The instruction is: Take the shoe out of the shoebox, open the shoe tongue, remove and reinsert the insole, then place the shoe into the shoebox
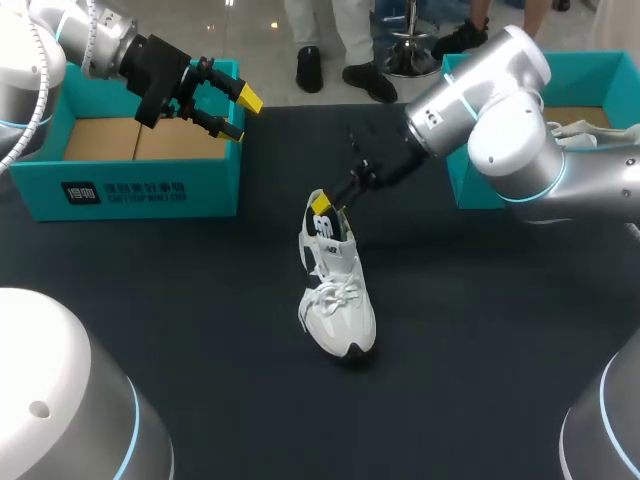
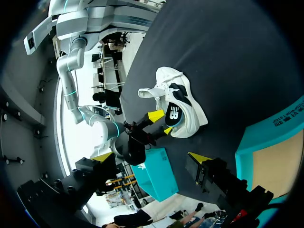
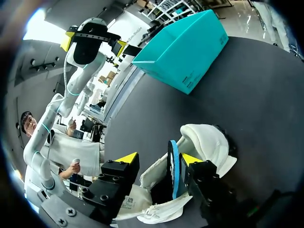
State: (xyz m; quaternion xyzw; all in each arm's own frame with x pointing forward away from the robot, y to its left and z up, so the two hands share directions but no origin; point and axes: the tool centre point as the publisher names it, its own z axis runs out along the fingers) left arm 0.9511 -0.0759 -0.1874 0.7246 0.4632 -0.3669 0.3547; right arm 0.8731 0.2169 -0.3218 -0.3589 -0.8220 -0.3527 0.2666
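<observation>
Two teal boxes flank the dark counter (image 1: 200, 320), and above the near right corner of the left shoebox (image 1: 140, 190) the left gripper (image 1: 240, 115) hangs with its fingers spread and empty. Around the middle, the white shoe (image 1: 338, 300) sits on the counter outside both boxes, toe toward the robot, with its black insole (image 1: 328, 235) standing up out of the heel. The right gripper (image 3: 157, 159) is at that heel with its fingers parted, one beside the insole and the other well apart from it, and the second shoebox (image 1: 470, 185) stands at the right.
</observation>
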